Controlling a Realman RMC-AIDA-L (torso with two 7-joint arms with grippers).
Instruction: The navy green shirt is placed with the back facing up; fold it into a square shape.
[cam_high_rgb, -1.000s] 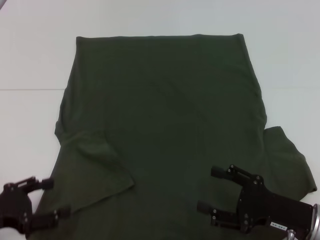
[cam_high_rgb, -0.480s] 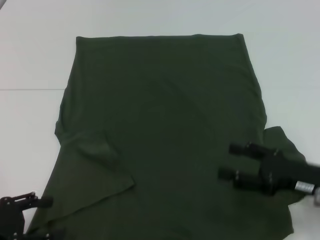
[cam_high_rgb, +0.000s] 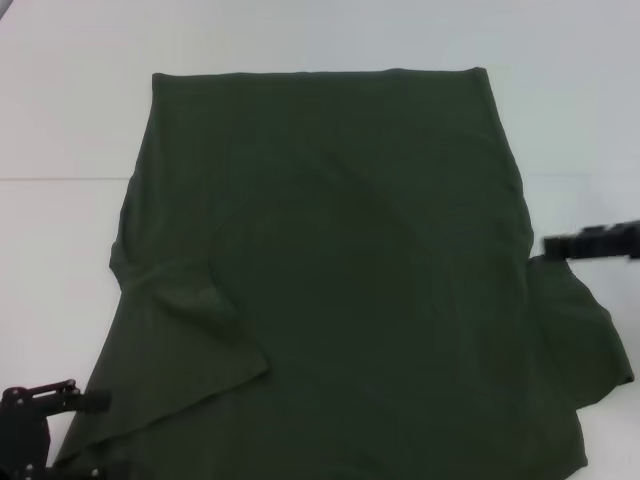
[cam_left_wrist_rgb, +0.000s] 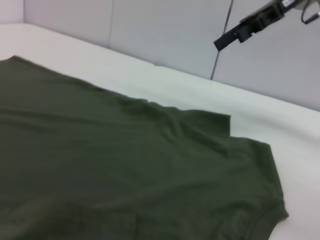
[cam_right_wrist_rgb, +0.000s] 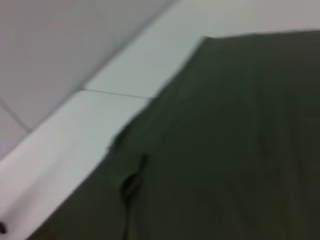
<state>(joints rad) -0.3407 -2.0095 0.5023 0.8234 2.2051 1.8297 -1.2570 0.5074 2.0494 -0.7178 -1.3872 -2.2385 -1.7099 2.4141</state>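
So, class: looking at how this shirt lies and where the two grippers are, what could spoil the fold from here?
1. The navy green shirt has its left sleeve folded in but its right sleeve spread out, so the square may come out lopsided.
2. The right gripper is at the table's right edge, off the cloth; the left gripper sits low by the near corner. A grasp there could drag wrinkles.

White table (cam_high_rgb: 60, 300) with a thin seam line, grey wall panels (cam_left_wrist_rgb: 165, 35) behind.

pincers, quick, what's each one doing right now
Left pincer: open, empty, at the near left corner beside the navy green shirt.
Right pincer: by the shirt's right edge, holding nothing; open or shut cannot be told.
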